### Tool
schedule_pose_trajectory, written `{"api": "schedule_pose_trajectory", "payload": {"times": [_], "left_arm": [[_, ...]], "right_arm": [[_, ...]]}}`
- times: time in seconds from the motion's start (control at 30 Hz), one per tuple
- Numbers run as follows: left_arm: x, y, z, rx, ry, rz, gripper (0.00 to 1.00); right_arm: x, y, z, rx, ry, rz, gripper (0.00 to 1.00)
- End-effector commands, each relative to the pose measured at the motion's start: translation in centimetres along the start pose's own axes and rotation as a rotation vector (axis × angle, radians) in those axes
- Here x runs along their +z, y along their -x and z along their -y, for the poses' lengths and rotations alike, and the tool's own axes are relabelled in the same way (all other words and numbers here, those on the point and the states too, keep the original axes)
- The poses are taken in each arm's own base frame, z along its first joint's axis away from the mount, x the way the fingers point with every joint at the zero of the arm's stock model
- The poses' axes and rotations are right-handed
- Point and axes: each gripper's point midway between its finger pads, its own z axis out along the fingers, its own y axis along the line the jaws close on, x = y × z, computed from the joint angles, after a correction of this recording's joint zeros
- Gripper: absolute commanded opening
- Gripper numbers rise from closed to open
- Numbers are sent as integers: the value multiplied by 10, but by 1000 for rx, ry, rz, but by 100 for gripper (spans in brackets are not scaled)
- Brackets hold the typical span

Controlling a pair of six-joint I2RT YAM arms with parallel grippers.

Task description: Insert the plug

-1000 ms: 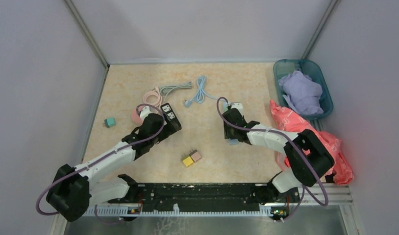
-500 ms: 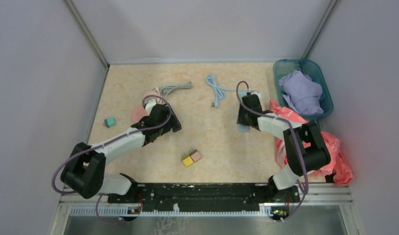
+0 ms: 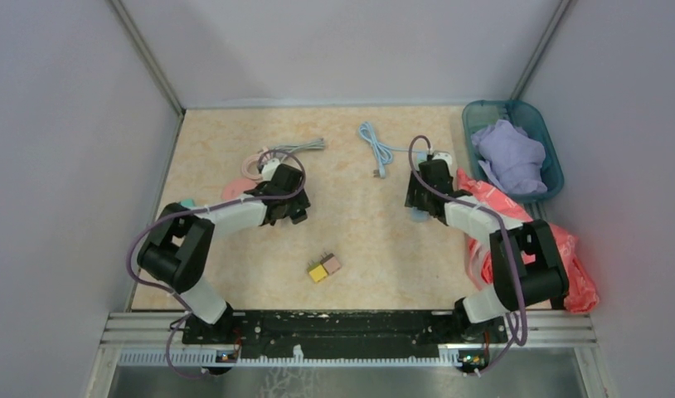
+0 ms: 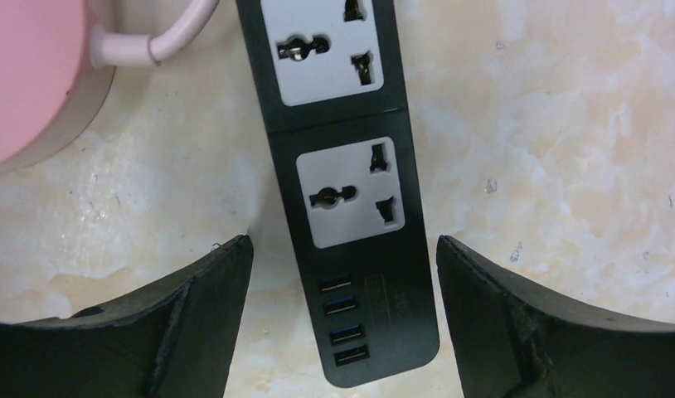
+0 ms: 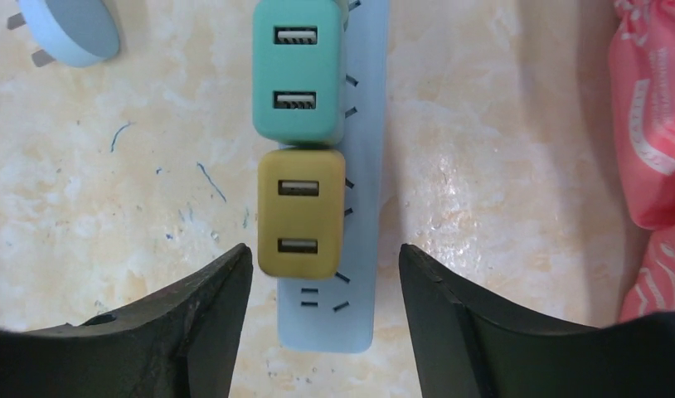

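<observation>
The left end effector (image 4: 342, 245) is held open above the black power strip (image 4: 347, 195). One finger (image 4: 201, 315) is seen on each side of the end that carries the four USB ports, and neither touches the strip, so nothing is gripped. The strip lies flat on the left half of the table (image 4: 566, 124), and its two white socket faces are uncovered. Just to its left a round pink object (image 4: 27, 75) is seen, with a pink cable (image 4: 164, 41) leaving it.

The right end effector (image 5: 324, 249) is likewise open, its fingers standing on either side of the light-blue power strip (image 5: 363, 307) with a narrow gap left on each side. This strip lies on the right part of the table, just left of a pink bag (image 5: 649, 108). Two adapters are seated in it, one behind the other: a yellow adapter (image 5: 301, 211) between the fingertips and a teal adapter (image 5: 298, 70) touching it on the far side. A round blue plug (image 5: 73, 29) lies loose on the table, well to the left of the teal adapter.

From above, a yellow block (image 3: 318, 273) and a pink block (image 3: 332, 264) are seen touching each other near the middle of the table. A blue cable (image 3: 374, 149) and a grey cable (image 3: 297, 149) lie at the far side. A teal basket (image 3: 504, 104) with a purple cloth (image 3: 508, 157) in it stands at the far right corner.
</observation>
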Motion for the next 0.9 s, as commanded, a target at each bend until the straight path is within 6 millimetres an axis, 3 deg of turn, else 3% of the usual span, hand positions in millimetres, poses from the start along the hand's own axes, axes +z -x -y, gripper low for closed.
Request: {"api": "schedule_pose_trajectory", "payload": {"times": [0.0,0.23,0.37,0.87], "left_arm": [[9,5,3,35,15,-4,84],[12,-22,16,96,-62,-134,56],[3,-46,34,114,-155,-218,47],[-52,-127,126,210,-370,-343,49]], "right_arm": [[-24,22,-8,-8,55,90,68],[-60,23,-30,-75,134,160,71],[-77,20,-52,-121,212,179,71],[-85,4,-71,-155,302,162,70]]}}
